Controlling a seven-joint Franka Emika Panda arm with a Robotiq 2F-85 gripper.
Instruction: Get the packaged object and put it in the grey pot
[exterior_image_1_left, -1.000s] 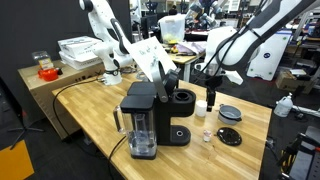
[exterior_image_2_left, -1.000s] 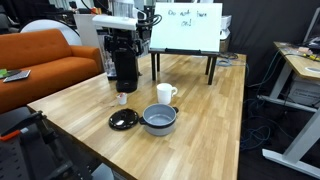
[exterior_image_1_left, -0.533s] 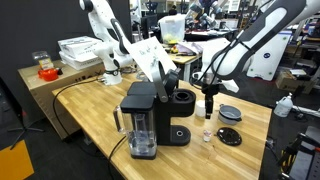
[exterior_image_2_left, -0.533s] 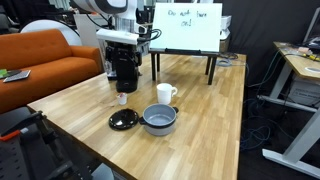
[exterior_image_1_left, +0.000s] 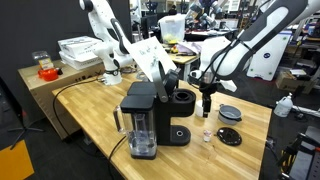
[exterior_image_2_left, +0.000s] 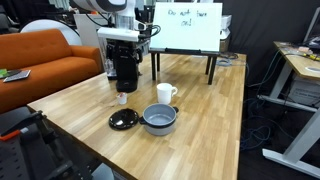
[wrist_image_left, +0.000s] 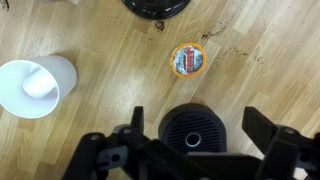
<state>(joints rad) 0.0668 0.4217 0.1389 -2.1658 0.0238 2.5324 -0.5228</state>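
Lab room, desks and clutter behind. An orange sofa (exterior_image_2_left: 40, 60) and a whiteboard (exterior_image_2_left: 185, 25) stand at the far side. Pale wood table (exterior_image_2_left: 200, 110), with brown stains near the capsule in the wrist view.

Gripper (wrist_image_left: 194, 115) points down over the table beside the coffee machine (exterior_image_1_left: 150, 118). Fingers (wrist_image_left: 136, 125) are spread wide and hold nothing; a black round grille shows in the gap. In an exterior view the gripper (exterior_image_1_left: 208, 97) hangs clear of the table, with the capsule just under it in the picture.

Capsule (wrist_image_left: 187, 59) sits on the table ahead of the finger gap, apart from both fingers. It is round, label face up, with orange and blue print. Its axis stands upright, and no long side shows from above. The cup (wrist_image_left: 35, 85) stands off to one side of it, well apart, mouth up.

In an exterior view the capsule (exterior_image_2_left: 122, 98) lies just in front of the machine, with the disc (exterior_image_2_left: 123, 120) near it. The pot (exterior_image_2_left: 158, 128) sits beside the disc, close to the cup.
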